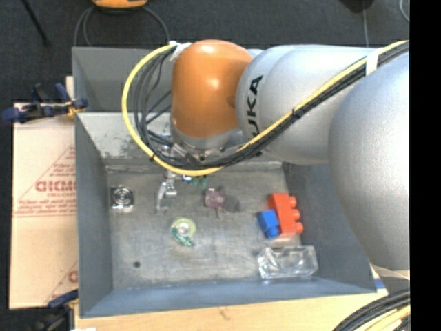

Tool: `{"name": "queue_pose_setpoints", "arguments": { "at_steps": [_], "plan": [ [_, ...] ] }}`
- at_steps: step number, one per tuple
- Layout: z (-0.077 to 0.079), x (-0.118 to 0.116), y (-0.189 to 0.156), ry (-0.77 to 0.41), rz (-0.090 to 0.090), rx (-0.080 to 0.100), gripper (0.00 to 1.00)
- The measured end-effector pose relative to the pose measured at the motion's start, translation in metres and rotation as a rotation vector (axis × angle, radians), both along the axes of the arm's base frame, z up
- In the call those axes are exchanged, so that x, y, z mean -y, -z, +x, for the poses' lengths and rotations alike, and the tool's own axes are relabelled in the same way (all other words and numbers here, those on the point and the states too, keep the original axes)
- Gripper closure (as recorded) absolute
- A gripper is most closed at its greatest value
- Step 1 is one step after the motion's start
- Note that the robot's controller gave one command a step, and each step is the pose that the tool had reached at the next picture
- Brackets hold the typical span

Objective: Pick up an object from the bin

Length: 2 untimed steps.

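Observation:
My gripper (165, 197) comes down from under the arm's orange cover into the back left part of the bin, its metal tip close to the floor. A small round silver thing (122, 198) lies to its left. Just in front of the gripper and slightly right rests a clear round thing with green in it (183, 232). A small mauve block (215, 198) sits to the gripper's right. A bit of green (200, 182) peeks out under the cover's edge. I see nothing held in the gripper.
A red brick (286, 212) joined to a blue brick (269, 224) lies at the right. A clear plastic piece (288, 262) sits in the front right corner. The arm and its cables hide the back of the bin.

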State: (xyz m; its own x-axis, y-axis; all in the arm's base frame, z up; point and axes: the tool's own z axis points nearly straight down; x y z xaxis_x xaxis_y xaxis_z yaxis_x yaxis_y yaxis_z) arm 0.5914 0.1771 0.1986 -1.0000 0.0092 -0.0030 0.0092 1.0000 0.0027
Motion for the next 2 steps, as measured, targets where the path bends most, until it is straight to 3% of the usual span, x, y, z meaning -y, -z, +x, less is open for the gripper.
{"name": "queue_pose_setpoints", "arguments": {
  "at_steps": [1, 2],
  "plan": [
    [-0.077, -0.024, 0.092, -0.161, -0.004, -0.01, 0.0],
    [0.028, -0.044, 0.009, 0.027, 0.002, 0.008, 0.0]
  ]
}}
